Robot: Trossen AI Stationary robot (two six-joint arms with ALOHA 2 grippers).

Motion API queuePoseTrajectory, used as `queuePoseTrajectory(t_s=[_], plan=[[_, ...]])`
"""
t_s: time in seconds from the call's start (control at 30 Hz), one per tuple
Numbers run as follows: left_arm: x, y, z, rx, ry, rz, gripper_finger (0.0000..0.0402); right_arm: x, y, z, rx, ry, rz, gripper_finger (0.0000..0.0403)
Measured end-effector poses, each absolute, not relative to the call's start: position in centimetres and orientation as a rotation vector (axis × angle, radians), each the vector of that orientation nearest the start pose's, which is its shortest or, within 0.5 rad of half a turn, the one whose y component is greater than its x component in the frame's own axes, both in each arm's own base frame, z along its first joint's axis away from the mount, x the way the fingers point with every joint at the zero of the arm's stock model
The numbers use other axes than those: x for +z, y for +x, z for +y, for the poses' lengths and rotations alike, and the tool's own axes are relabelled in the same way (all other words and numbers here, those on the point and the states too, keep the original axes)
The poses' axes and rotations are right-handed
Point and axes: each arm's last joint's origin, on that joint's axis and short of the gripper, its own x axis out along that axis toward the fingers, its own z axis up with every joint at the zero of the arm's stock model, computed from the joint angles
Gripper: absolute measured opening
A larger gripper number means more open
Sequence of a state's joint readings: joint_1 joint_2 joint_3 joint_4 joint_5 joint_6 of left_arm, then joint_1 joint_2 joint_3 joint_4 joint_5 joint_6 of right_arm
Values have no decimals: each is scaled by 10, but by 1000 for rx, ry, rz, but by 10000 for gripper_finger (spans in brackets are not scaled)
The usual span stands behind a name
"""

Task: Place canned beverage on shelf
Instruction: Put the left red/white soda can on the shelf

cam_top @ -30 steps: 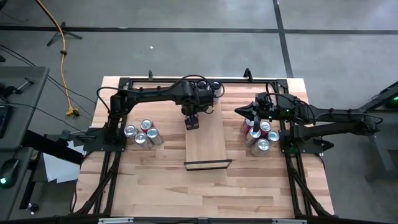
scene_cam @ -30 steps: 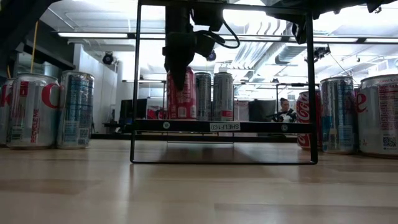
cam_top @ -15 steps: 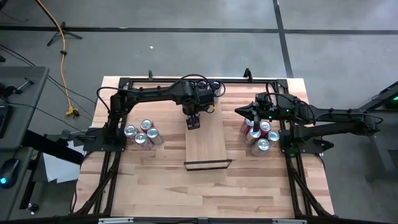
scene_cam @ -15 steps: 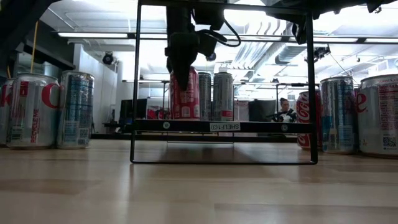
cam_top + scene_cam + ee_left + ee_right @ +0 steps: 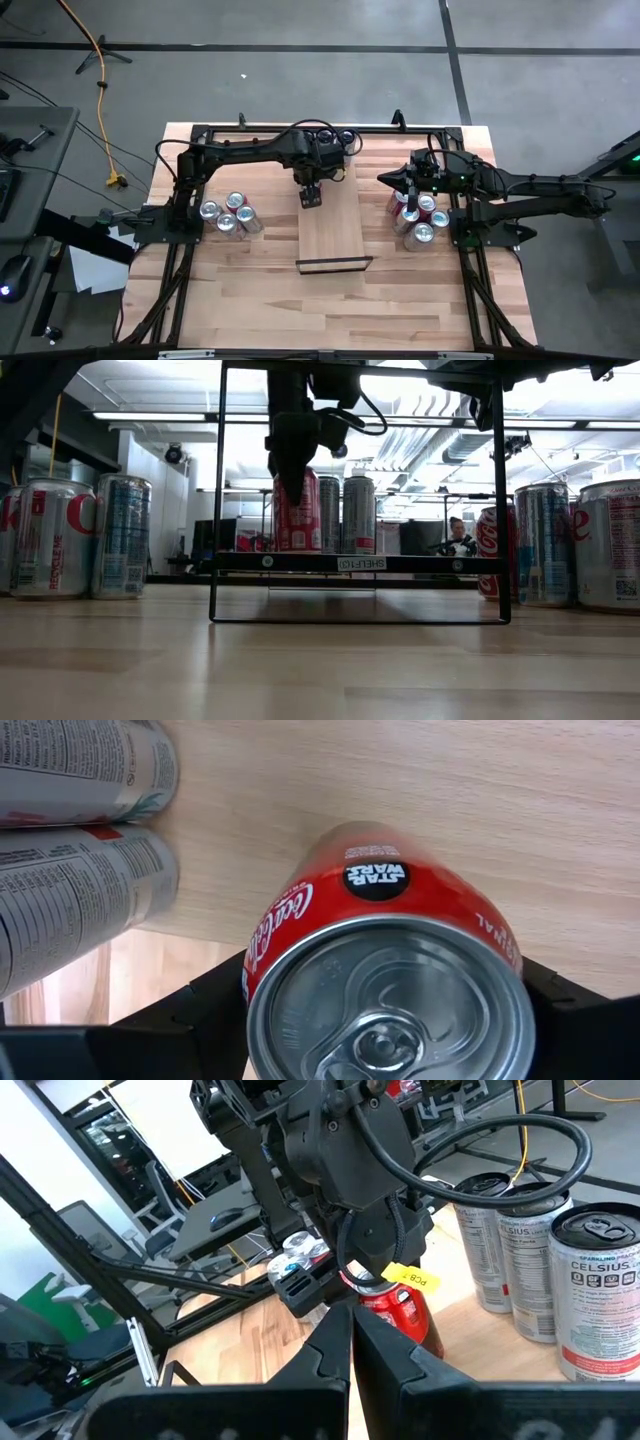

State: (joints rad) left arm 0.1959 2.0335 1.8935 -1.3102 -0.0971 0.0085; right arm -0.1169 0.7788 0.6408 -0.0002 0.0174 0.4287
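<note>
The left end effector (image 5: 311, 197) grips a red can (image 5: 385, 970) upright at the far end of the shelf (image 5: 335, 235) — two tall cans (image 5: 343, 514) stand just behind it. The right end effector (image 5: 411, 196), fingers together, waits over the cans on the worktop (image 5: 250, 290).

Bright overhead strip lights (image 5: 150, 416) (glare, low view), soft shadows, wrist foreground blurred

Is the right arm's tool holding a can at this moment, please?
No, the right tool has its fingers closed together on nothing, while the red cola can sits in the left tool.
</note>
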Motion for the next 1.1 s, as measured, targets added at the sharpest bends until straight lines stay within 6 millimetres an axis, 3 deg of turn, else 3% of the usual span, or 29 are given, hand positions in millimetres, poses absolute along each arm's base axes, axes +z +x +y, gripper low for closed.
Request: queuePoseTrajectory(t_s=[0.23,0.7,0.87,1.1], plan=[[269,392,81,228,-60,1455,276,301,178,-21,-162,433,107,0],[273,390,80,226,-58,1455,359,302,178,-21,-162,434,103,0],[306,384,81,244,-71,1398,360,302,178,-21,-162,434,102,0],[369,366,68,256,-85,1138,361,303,178,-22,-164,431,94,0]])
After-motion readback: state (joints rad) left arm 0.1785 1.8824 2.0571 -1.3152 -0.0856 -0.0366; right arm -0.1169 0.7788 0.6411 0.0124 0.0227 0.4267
